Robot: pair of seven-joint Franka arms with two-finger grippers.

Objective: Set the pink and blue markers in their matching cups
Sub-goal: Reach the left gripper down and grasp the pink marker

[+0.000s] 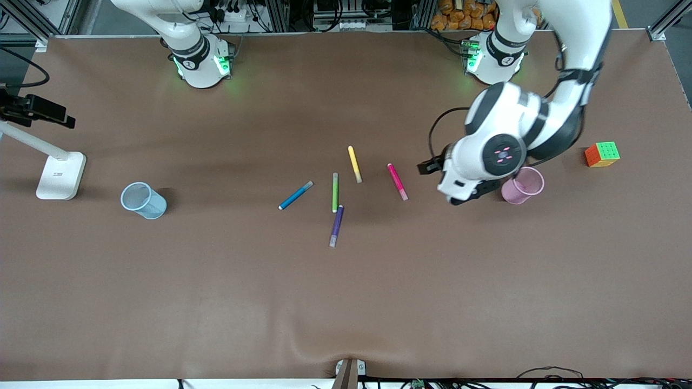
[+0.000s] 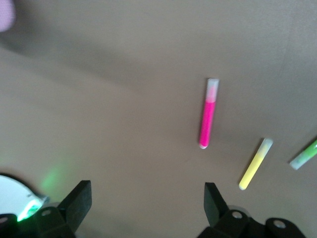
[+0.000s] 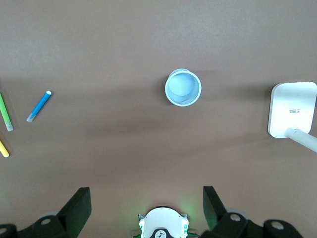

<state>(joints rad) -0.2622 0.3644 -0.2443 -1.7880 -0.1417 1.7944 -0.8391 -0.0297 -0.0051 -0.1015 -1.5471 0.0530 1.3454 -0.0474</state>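
Between the pink marker (image 1: 397, 181) and pink cup (image 1: 523, 185), my left gripper (image 1: 465, 195) hangs spread and empty; I judge it must descend astride that marker. My right gripper (image 3: 144, 206), also spread, waits.

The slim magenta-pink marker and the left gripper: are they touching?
Apart. The left wrist view shows bare table between the slim magenta-pink marker and the open left gripper.

brown table (image 1: 346, 302), five markers (image 1: 335, 192), two cups (image 1: 144, 200)
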